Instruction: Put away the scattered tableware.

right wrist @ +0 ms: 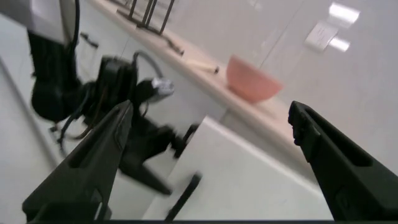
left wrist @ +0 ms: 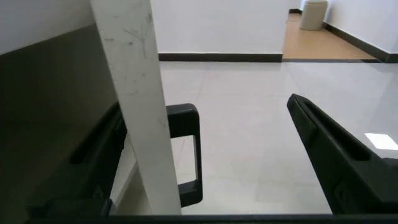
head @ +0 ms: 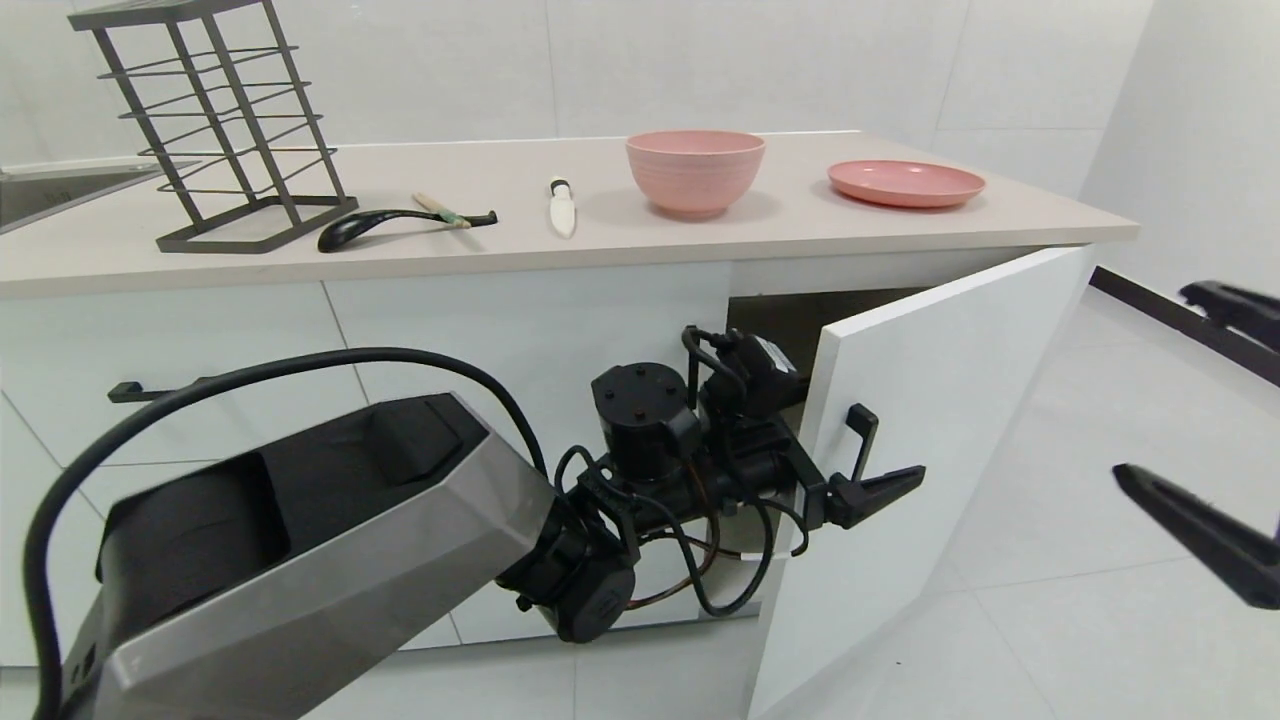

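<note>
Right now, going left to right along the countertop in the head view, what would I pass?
wire rack → black spoon → white knife → pink bowl → pink plate

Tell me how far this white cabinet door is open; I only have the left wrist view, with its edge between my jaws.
Observer: In the head view the white cabinet door is swung well out, with the dark cabinet opening showing behind it.
Operator: Where is my right arm?
Observer: The right gripper hangs off to the door's right, jaws open, touching nothing.
Operator: What sits on the beige counter?
Observer: A round pink bowl, a flat pink plate, a black ladle, wooden chopsticks and a small white knife, beside a black wire rack.
</note>
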Controlling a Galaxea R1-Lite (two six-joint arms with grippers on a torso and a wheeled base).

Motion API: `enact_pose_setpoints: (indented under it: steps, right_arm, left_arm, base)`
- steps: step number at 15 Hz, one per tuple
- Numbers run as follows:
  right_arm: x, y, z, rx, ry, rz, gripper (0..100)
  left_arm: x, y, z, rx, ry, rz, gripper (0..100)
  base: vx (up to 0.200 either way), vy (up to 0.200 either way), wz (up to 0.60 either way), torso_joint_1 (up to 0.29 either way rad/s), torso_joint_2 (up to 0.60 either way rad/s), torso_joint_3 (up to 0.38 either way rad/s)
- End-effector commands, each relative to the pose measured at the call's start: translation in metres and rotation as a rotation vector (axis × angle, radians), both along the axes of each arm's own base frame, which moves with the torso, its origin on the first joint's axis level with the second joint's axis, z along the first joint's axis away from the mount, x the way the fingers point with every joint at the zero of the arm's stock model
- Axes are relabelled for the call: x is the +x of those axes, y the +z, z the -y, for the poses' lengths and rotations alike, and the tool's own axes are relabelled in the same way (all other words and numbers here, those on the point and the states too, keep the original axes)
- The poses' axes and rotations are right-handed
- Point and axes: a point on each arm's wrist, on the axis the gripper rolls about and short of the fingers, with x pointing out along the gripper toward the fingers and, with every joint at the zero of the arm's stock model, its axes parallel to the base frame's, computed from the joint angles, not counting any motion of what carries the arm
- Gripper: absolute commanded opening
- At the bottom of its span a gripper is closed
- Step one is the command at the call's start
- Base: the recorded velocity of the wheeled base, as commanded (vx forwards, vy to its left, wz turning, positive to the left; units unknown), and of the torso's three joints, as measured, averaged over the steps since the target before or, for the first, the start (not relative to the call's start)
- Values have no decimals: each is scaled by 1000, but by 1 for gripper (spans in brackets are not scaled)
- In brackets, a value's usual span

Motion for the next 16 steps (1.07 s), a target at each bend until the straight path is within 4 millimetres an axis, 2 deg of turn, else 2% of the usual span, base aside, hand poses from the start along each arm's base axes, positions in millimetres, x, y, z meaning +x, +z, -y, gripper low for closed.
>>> enact_pose_setpoints:
  steps: [1, 7, 10, 12, 16]
  right_arm:
    - [-17, 16, 2, 10, -4, 105, 100]
    - [-21, 20, 3, 11, -4, 137, 100]
    - [-22, 22, 2, 12, -2, 145, 100]
    - [-22, 22, 3, 11, -4, 147, 100]
    - [-23, 31, 2, 15, -1, 192, 100]
  left_arm:
    - [-11, -4, 5, 7, -30, -6, 100]
    - [-31, -6, 20, 6, -87, -4, 100]
    - [-45, -2, 33, -8, -133, 5, 100]
    - [-45, 7, 38, -33, -157, 20, 100]
    - [-53, 3, 47, -32, -190, 15, 100]
  base:
    - [0, 0, 0, 0, 0, 0]
    - [0, 0, 0, 0, 0, 0]
    - [0, 0, 0, 0, 0, 0]
    - [0, 0, 0, 0, 0, 0]
    - [0, 0, 0, 0, 0, 0]
